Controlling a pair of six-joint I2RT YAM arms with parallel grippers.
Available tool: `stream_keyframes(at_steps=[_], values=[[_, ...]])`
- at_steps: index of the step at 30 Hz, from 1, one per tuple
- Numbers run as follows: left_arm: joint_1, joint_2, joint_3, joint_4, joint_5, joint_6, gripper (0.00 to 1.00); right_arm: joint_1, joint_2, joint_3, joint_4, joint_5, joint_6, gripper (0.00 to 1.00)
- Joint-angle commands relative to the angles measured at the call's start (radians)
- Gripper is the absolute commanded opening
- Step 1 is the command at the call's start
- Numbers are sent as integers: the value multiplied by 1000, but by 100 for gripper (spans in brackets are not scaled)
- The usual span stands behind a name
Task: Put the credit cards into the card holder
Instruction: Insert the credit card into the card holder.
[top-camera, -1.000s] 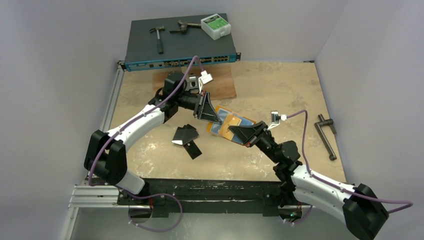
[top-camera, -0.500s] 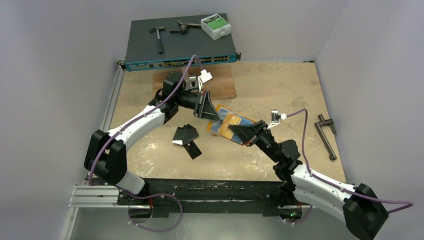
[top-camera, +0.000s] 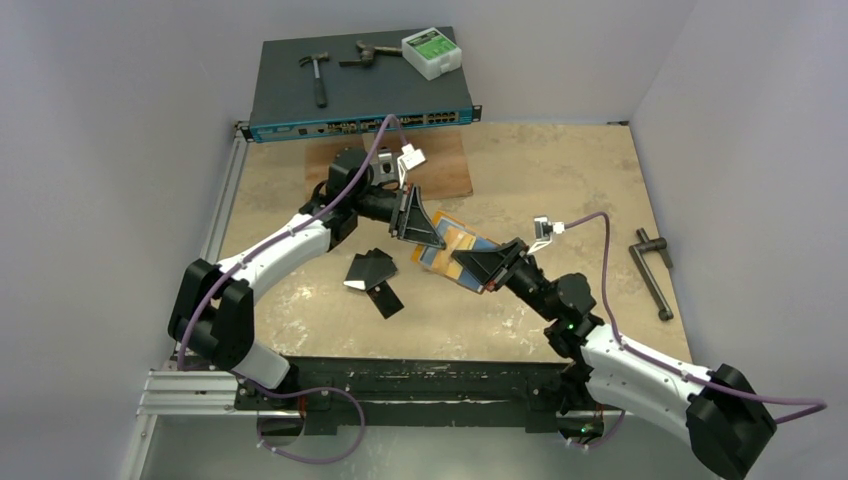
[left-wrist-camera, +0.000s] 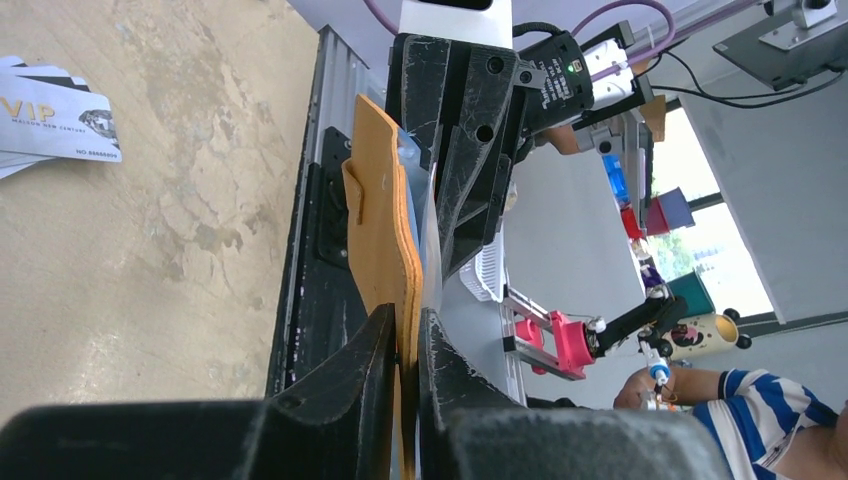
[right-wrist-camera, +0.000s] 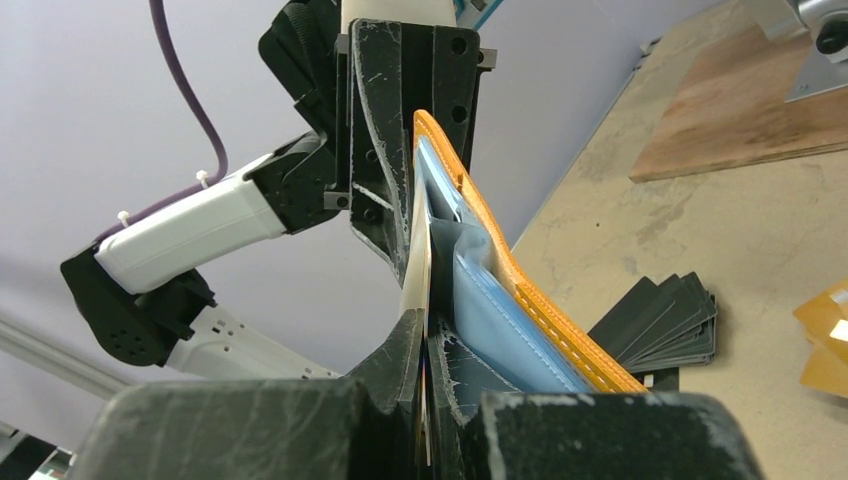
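Left wrist: "VIP" card (left-wrist-camera: 58, 125), small print unclear

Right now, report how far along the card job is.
Done: no card visibly seated. In hand: left claw pinches the open card holder; right claw pinches what looks like a pale card at its blue pocket. Left: black cards and silvery-white cards on the table.
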Motion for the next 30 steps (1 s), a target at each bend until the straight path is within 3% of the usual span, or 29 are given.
stream_keyframes(at_steps=[1,6,9,12,16,22,26,30], values=[[-29,-34,-3,40,34,-33,5,1,5,50,-73,13,-43,0],[-29,-26,-1,64,34,-66,13,0,3,46,-71,27,-43,2],[-29,-22,-6,73,33,-74,11,0,12,54,-70,21,-43,6],[-27,-17,-20,105,24,-98,0,0,23,57,-78,0,-40,20],[-5,2,-39,94,-6,-100,0,0,-7,56,-154,3,-30,49],[35,23,-90,36,-59,-61,0,0,-136,83,-465,62,-91,77],[33,53,-138,50,-81,-61,0,-10,-182,121,-698,79,-146,84],[17,124,-188,114,-89,-82,0,-14,-189,86,-724,54,-134,85]])
